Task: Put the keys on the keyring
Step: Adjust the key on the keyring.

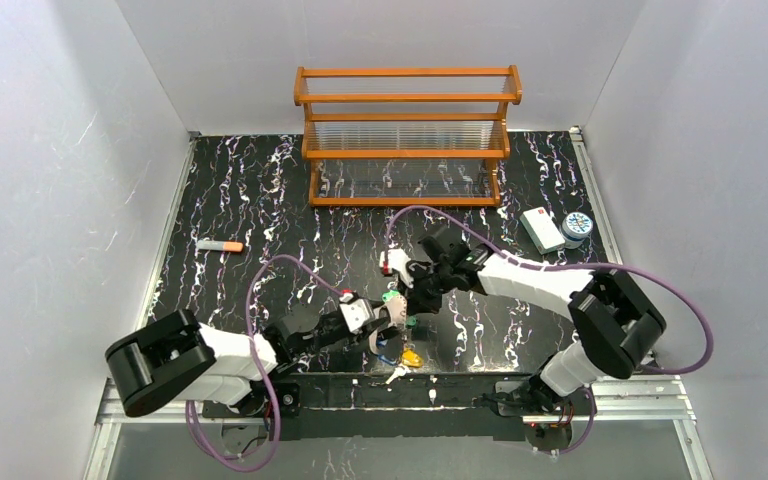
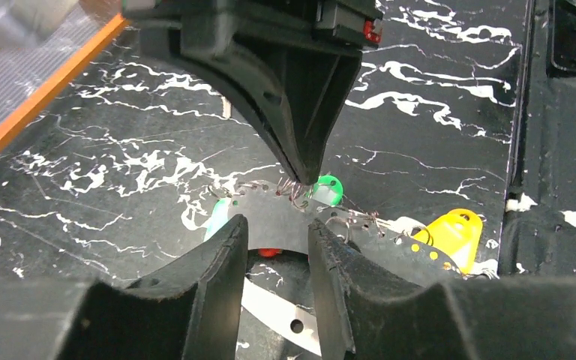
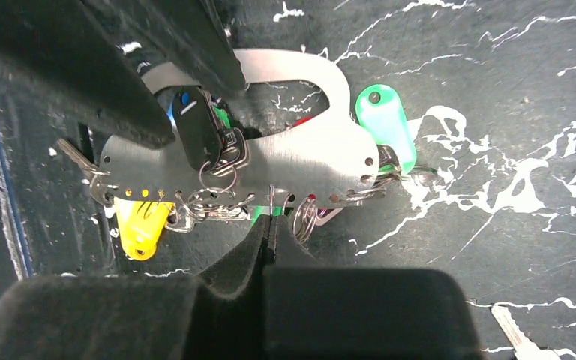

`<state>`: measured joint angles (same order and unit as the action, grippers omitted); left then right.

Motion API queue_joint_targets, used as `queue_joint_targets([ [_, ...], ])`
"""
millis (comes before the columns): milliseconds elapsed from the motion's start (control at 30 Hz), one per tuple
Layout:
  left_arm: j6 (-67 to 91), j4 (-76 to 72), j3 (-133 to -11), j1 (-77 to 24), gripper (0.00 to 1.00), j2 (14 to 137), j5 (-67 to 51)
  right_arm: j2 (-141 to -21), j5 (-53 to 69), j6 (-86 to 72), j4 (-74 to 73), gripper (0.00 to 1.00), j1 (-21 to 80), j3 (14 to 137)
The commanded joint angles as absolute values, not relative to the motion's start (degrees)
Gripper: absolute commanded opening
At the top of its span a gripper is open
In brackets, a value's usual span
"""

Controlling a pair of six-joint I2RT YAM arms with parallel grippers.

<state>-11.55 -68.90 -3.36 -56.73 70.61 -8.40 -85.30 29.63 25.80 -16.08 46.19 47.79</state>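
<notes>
Right wrist view: the right gripper has its jaws fully closed. They pinch a thin wire loop at the edge of the keyring, directly ahead of the tips, apparently to guide that loop to a hole. The keys hang along the same edge, on either side of the closed jaws (green and yellow tags visible). The left gripper stands partly open, jaws straddling the keyring, probably to steady it; contact cannot be confirmed.
</notes>
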Motion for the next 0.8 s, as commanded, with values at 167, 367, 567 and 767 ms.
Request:
queue_joint_targets([
  [167, -16.21, -69.53, -9.62, -56.78, 0.30, 81.87, -18.96, -88.89, 19.13, 28.72, -25.22, 0.01, 52.63, 53.94],
  [367, -16.53, -72.87, -10.66, -56.89, 0.28, 88.39, -20.12, -87.45, 20.56, 28.18, -22.74, 0.01, 53.27, 52.67],
  [567, -15.40, -76.02, -11.55, -56.90, 0.21, 92.00, -21.50, -86.22, 21.68, 28.04, -21.94, 0.01, 53.50, 51.77],
  [767, -15.04, -76.93, -12.12, -56.91, 0.18, 93.60, -21.05, -86.06, 21.96, 28.28, -22.19, 0.01, 53.61, 51.85],
])
